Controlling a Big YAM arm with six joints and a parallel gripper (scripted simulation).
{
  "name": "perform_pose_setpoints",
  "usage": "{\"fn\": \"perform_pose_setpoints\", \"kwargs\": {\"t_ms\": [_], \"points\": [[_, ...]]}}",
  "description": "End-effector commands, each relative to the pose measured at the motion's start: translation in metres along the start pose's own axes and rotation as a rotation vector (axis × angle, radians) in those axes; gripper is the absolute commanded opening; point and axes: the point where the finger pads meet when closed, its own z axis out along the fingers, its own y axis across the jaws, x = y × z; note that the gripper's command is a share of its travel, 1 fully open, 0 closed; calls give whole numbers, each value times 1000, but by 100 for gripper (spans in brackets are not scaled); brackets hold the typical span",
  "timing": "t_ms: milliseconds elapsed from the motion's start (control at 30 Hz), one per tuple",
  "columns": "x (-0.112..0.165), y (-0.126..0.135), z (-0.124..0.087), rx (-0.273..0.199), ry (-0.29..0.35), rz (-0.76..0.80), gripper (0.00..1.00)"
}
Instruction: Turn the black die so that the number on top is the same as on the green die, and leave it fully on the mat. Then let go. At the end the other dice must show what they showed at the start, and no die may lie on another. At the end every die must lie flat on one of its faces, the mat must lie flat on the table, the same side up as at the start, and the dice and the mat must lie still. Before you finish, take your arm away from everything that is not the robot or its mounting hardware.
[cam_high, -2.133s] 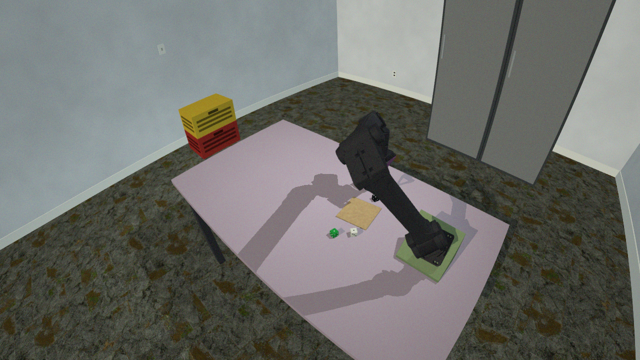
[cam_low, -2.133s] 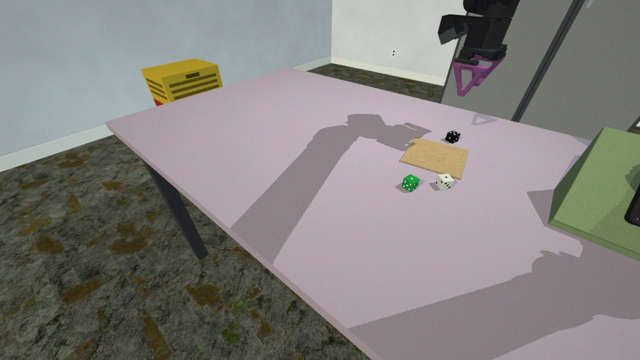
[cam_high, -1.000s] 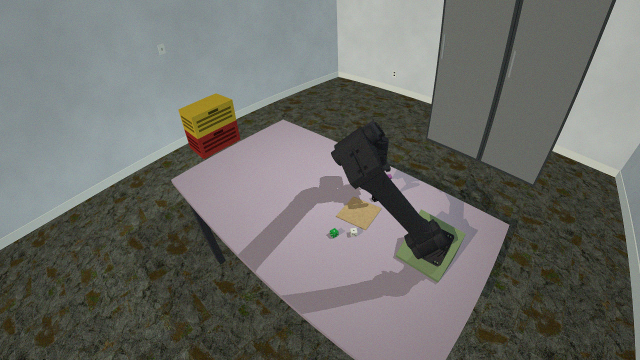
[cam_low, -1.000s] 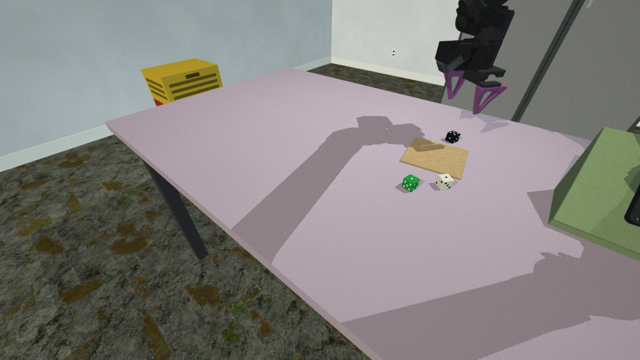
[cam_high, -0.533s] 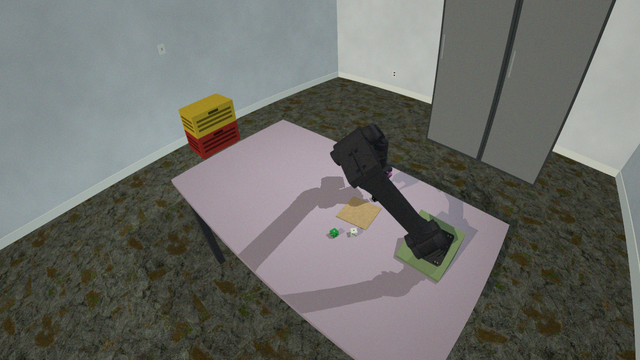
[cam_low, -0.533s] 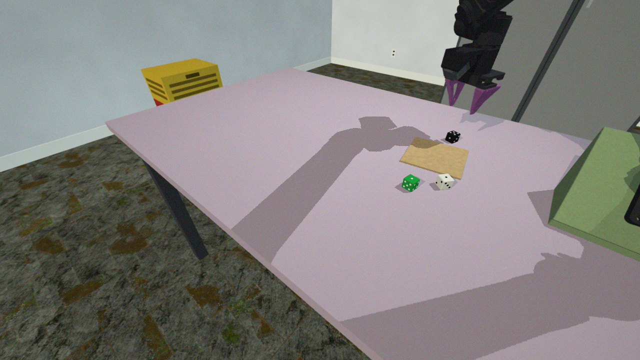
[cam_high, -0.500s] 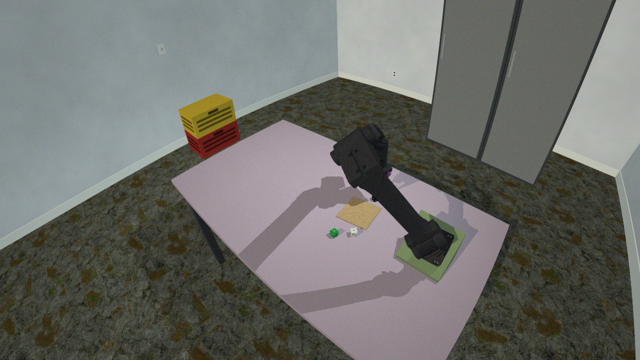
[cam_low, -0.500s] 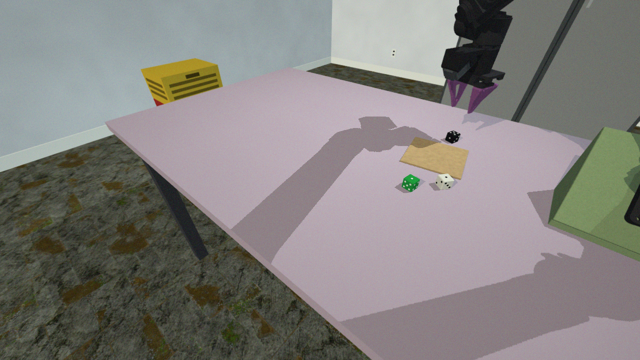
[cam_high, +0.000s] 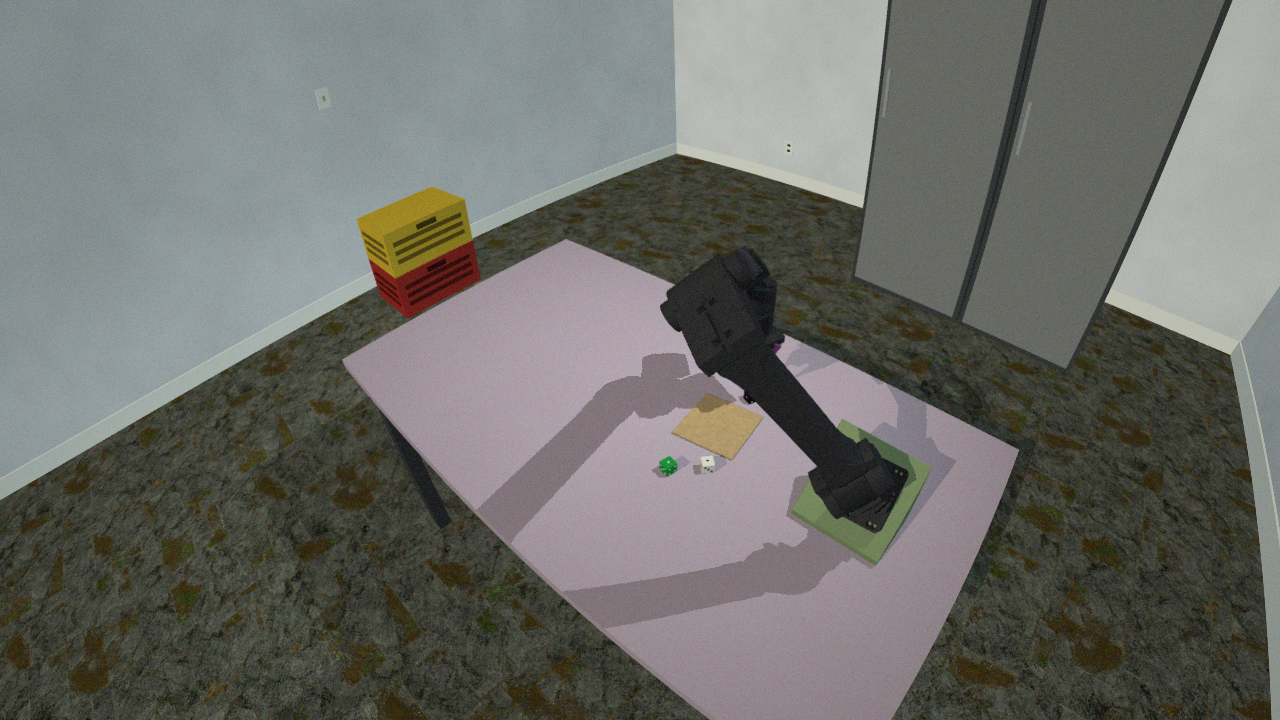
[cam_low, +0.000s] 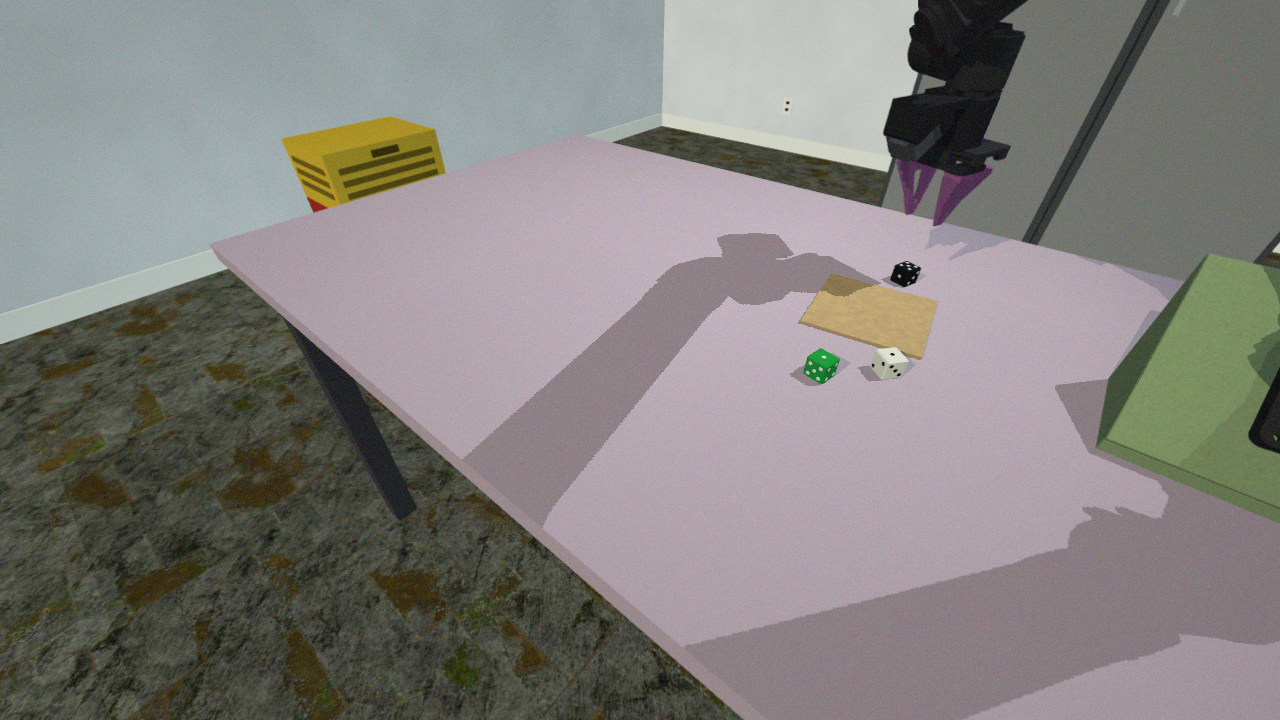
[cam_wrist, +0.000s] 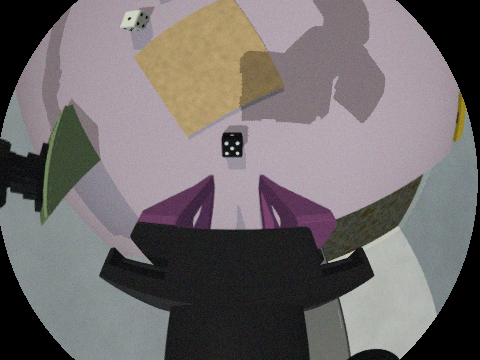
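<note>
The black die (cam_low: 905, 273) lies on the table just beyond the far edge of the tan mat (cam_low: 870, 314), off the mat; it also shows in the wrist view (cam_wrist: 232, 144). The green die (cam_low: 821, 366) and the white die (cam_low: 888, 362) lie side by side on the table in front of the mat's near edge. My gripper (cam_low: 935, 210) hangs well above the table, over and a little behind the black die. Its purple fingers stand partly apart with nothing between them. The pips on the green die's top are too small to read.
The arm's green base block (cam_low: 1199, 385) stands at the right of the table. Stacked yellow and red crates (cam_high: 418, 250) sit on the floor beyond the table's far left corner. A grey cabinet (cam_high: 1029, 161) stands against the back wall.
</note>
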Motion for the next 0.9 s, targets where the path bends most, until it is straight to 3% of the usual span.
{"fn": "perform_pose_setpoints", "kwargs": {"t_ms": [0, 867], "points": [[-3, 2, 9, -9, -1, -18, 40], [-2, 2, 13, -12, -3, -1, 40]]}}
